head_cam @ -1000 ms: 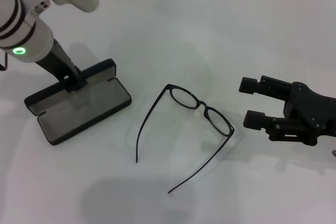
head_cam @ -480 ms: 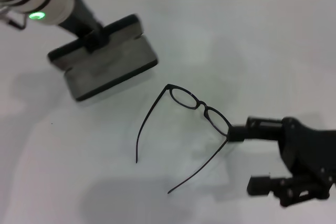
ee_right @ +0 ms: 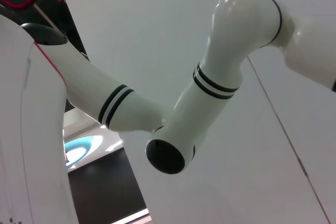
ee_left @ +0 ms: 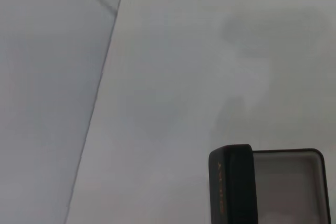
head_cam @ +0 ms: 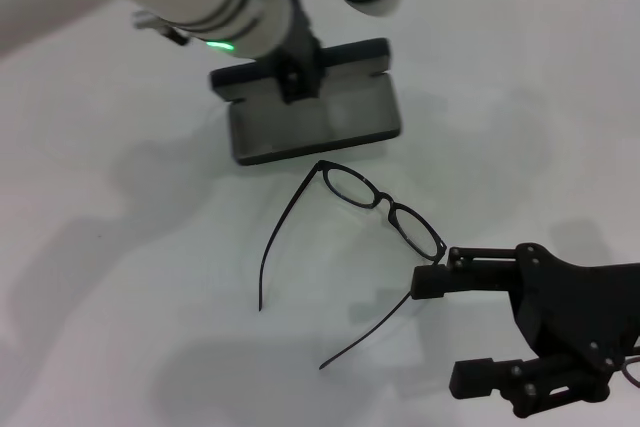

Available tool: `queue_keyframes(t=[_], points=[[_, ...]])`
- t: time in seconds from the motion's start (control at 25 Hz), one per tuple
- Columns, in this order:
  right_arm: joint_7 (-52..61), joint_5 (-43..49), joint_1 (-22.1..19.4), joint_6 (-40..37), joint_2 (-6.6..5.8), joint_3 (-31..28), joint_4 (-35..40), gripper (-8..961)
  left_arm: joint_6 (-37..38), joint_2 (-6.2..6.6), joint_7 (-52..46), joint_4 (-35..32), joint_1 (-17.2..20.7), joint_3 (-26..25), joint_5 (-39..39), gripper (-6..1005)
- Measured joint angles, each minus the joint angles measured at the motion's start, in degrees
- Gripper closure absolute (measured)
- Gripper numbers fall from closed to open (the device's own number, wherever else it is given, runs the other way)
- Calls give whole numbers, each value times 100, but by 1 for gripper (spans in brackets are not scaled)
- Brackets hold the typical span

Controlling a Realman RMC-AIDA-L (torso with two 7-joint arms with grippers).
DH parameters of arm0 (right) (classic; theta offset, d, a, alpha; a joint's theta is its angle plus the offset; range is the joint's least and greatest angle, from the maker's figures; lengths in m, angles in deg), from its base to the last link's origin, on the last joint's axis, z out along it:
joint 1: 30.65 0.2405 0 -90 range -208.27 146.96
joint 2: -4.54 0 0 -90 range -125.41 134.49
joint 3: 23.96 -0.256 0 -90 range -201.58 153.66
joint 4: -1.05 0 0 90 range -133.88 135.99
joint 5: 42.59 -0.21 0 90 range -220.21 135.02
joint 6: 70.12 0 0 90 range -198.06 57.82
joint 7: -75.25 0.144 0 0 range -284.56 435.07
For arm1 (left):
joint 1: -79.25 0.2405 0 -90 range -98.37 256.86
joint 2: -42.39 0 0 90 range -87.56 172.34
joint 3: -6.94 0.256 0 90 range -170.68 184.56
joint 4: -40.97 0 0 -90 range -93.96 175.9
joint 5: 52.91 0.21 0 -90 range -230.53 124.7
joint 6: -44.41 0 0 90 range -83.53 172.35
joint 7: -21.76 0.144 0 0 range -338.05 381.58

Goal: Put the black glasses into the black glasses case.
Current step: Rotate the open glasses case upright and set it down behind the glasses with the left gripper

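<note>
The black glasses (head_cam: 385, 209) lie unfolded on the white table in the middle, temple arms pointing toward me. The black glasses case (head_cam: 315, 125) stands open just behind them, grey lining up. My left gripper (head_cam: 296, 77) is shut on the case's lid edge. The left wrist view shows the lid with orange lettering (ee_left: 231, 187) and the lining beside it. My right gripper (head_cam: 446, 331) is open at the near right. Its upper finger (head_cam: 470, 272) lies next to the right end of the glasses frame, its lower finger (head_cam: 490, 377) farther toward me.
The white table (head_cam: 120, 277) spreads bare to the left and near the front. A wall seam runs along the back edge. The right wrist view shows my white left arm (ee_right: 210, 93) against the wall.
My left gripper has carried the open case from the far left to just behind the glasses. My right gripper has moved nearer me and left, up to the glasses' right end.
</note>
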State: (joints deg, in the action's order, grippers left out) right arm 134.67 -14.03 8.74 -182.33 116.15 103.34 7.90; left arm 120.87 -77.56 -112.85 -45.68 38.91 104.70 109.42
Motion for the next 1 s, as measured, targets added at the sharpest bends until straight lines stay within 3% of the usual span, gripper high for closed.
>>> queue_keyframes(t=[0.28,0.52,1.0], points=[[-3,-5,-55,60,10,-47,-23,176,-751,-26,-153,800,-477,421,1,791],[-5,-33,-55,176,9,-53,-37,181,-903,-35,-145,1467,-822,678,-21,791],[-4,-42,-44,304,-3,-92,-10,195,-995,-31,-35,1667,-906,1035,-7,792]])
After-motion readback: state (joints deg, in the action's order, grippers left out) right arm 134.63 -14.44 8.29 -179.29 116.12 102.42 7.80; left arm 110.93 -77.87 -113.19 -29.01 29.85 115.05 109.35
